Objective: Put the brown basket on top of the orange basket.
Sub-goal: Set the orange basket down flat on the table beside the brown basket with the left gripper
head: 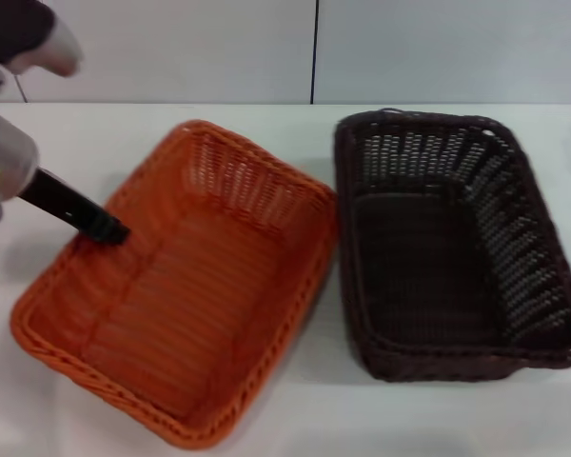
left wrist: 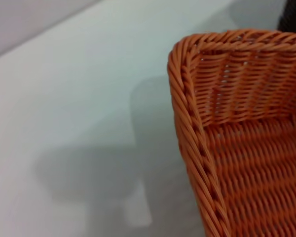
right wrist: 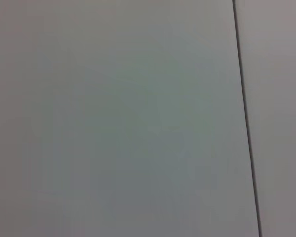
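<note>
The orange basket [head: 200,305] lies on the left of the white table, turned at an angle, and it is empty. Right beside it, nearly touching, stands the brown basket [head: 428,276], also empty and flat on the table. My left gripper [head: 109,228] reaches in from the left, its black tip at the orange basket's left rim. The left wrist view shows one corner of the orange basket [left wrist: 246,148] with its braided rim, and bare table beside it. My right gripper appears in no view.
The white table [head: 105,133] runs back to a pale wall with a dark vertical seam [head: 315,48]. The right wrist view shows only a plain grey surface with a dark line [right wrist: 246,123].
</note>
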Controlling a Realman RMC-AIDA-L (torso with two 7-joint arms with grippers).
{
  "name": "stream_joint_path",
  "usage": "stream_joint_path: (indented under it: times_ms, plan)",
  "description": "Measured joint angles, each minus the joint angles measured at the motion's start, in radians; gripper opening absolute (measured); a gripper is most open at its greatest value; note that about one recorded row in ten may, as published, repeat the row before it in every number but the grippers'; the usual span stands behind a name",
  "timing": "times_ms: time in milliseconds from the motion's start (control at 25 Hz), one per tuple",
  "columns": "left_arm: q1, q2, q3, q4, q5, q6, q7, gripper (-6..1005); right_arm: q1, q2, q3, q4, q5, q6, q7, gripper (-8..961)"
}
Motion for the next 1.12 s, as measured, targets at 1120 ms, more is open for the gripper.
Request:
stream_joint_path:
  times_ms: [1120]
  plan:
    - [-0.135,-0.017,0.297,-0.162,-0.295,-0.196,0.091,172,0.017,0.003,-0.001,0.045,0.001,0.002,0.0,554]
